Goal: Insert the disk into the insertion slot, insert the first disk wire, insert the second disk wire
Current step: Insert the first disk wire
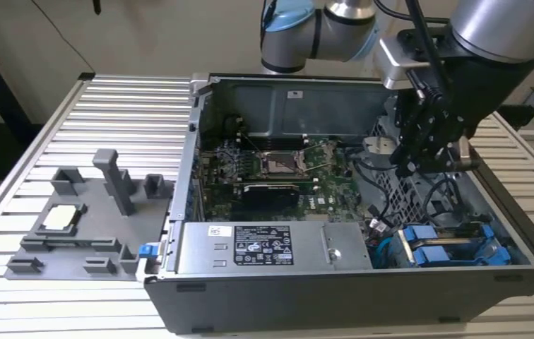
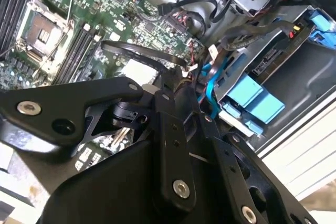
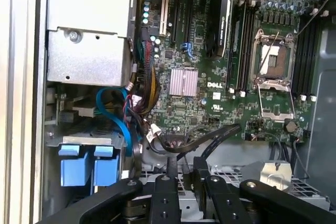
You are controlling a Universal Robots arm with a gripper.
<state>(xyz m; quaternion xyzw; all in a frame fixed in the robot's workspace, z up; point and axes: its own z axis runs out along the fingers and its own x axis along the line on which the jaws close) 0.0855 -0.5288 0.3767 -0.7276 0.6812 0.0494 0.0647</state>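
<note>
Nearest in the exterior view: the open computer case (image 1: 342, 304), its near wall dark and unmarked. Item, a silver power-supply box (image 1: 267, 247) just behind that wall, carrying a white sticker whose print is too small to make out. Item, the disk (image 1: 441, 251), on the exterior view's right of that box. You see only its bright blue frame, as the metal body and label are covered by frame and cabling. It sits in the insertion slot (image 3: 79, 141), the grey sheet-metal cage, with two blue tabs showing in the first wrist view. Item, a blue cable (image 3: 118, 114) looping from the cage toward the board, both ends hidden. Item, a flat black wire (image 3: 218, 136) curving along the board's edge to your gripper (image 3: 184, 170), its end hidden behind the black linkage. Your gripper hangs inside the case over the perforated cage side, apart from the blue frame. It is part open; whether it is gripping the wire cannot be told. Item, a green motherboard (image 1: 333, 187) farther in, with an open processor socket (image 1: 281, 164) and a small silver heatsink (image 3: 184, 82); white print sits on the board beside the heatsink. Farthest: the arm (image 1: 319, 32), cut off at the picture's upper edge, and at the exterior view's left a grey fixture tray (image 1: 78, 247) on the slatted table (image 1: 126, 106).
</note>
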